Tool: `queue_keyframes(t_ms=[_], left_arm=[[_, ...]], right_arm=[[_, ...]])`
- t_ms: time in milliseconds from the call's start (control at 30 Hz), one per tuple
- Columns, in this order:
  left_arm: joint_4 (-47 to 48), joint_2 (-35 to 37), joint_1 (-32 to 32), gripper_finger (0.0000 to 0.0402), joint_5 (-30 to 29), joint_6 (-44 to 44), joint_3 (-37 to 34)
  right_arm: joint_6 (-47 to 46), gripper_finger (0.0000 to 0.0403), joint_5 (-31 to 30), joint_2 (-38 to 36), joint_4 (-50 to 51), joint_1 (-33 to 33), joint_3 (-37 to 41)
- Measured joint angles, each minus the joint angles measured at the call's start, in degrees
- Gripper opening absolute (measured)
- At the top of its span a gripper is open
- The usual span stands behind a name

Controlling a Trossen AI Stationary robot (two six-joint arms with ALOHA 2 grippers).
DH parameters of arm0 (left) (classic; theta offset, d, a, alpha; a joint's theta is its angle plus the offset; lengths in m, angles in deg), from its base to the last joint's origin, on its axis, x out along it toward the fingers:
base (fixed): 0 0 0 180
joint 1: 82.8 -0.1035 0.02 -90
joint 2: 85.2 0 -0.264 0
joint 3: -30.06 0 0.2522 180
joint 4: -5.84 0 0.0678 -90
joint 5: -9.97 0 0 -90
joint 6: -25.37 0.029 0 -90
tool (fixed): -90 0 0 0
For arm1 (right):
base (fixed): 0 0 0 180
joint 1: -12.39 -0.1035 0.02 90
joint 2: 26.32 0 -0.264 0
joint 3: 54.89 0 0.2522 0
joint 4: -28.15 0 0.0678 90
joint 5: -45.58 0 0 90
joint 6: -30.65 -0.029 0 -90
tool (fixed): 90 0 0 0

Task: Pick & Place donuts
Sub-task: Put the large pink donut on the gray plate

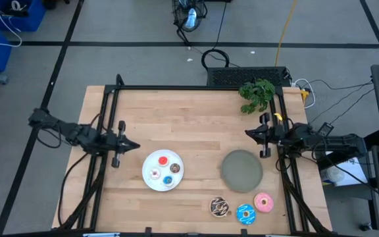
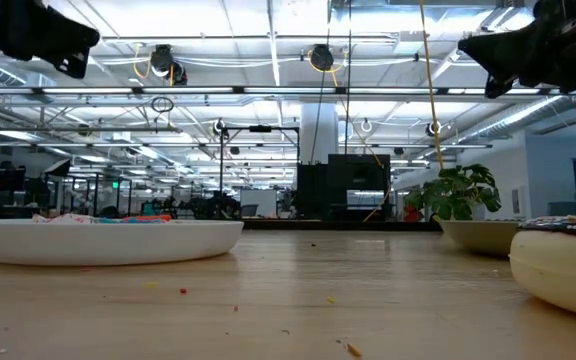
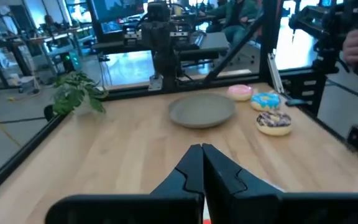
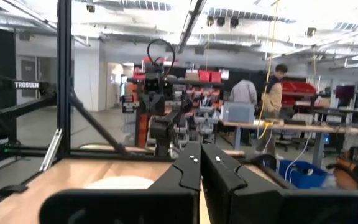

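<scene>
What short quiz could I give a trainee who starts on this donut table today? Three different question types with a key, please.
1. True or false: the grey plate holds a donut.
2. How many tiny donuts lie on the white plate?
3. Which larger donut lies between the other two: A chocolate donut, B blue-iced donut, C pink-iced donut?

Key: 1 false, it is bare. 2 four. 3 B. Both the left tool and right tool are shut and hold nothing.

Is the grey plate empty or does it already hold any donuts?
Empty. The high view shows the grey plate bare, with the three larger donuts on the table beside it; the left wrist view agrees.
</scene>
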Motion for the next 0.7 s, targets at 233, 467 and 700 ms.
queue_keyframes(t_ms=[233, 467, 700], left_arm=[[1.8, 9.15, -4.84, 0.0002, 2.32, 2.57, -5.8], [-2.6, 13.67, -8.59, 0.0008, 2.35, 4.34, -12.55], [-3.41, 12.84, -9.73, 0.0012, -0.11, 4.58, -12.8]], right_arm=[[-1.6, 0.0, 0.07, 4.06, 1.93, 0.0, 0.0], [-1.66, 0.0, 0.05, 7.46, 0.88, 0.0, 0.0], [-6.04, 0.0, -1.02, 9.87, 9.83, -0.86, -6.16]])
